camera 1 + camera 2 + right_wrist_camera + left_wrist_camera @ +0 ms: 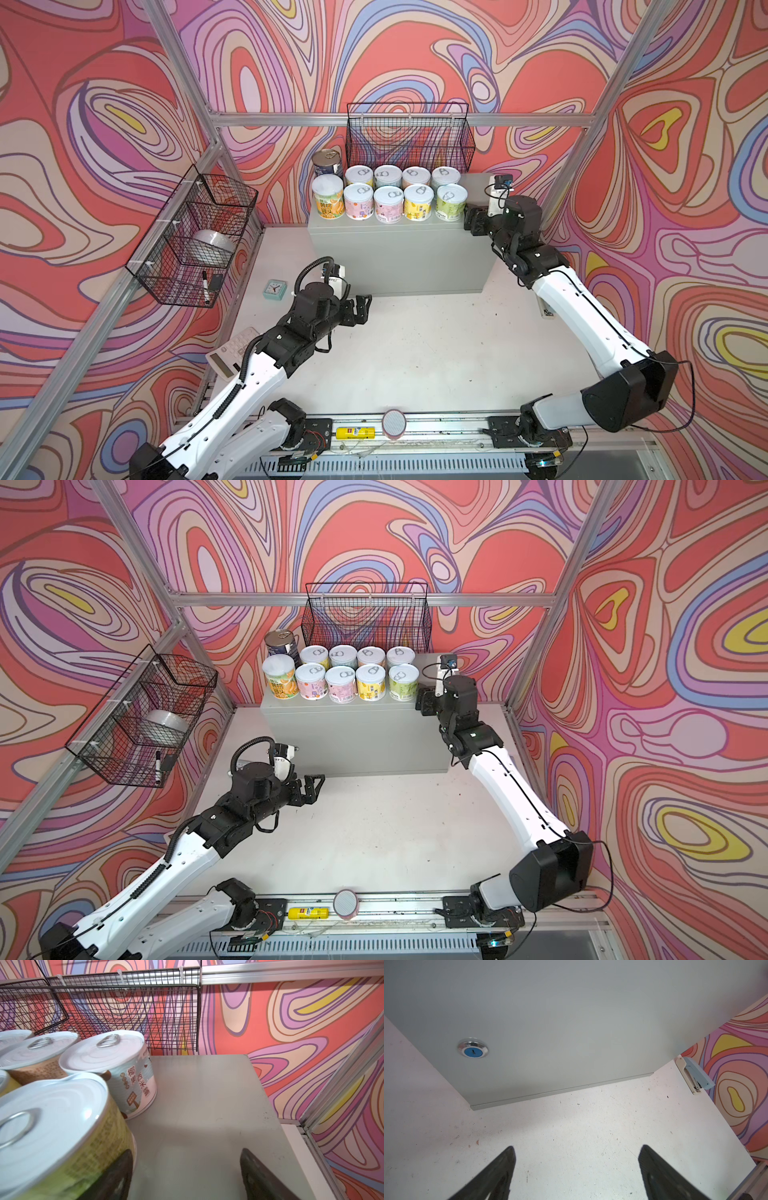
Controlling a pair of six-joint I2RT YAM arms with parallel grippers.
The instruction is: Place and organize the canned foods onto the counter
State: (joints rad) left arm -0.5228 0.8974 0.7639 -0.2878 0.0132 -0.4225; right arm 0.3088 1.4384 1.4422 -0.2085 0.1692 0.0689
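Gaping empty, right end effector hovers beside green can on the counter

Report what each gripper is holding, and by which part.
Nothing is held: left gripper is open over the table; right gripper is open over the counter, the green-label can outside its jaws.

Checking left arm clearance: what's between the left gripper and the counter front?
Only bare white tabletop between the left gripper and the counter, clearest in the left wrist view.
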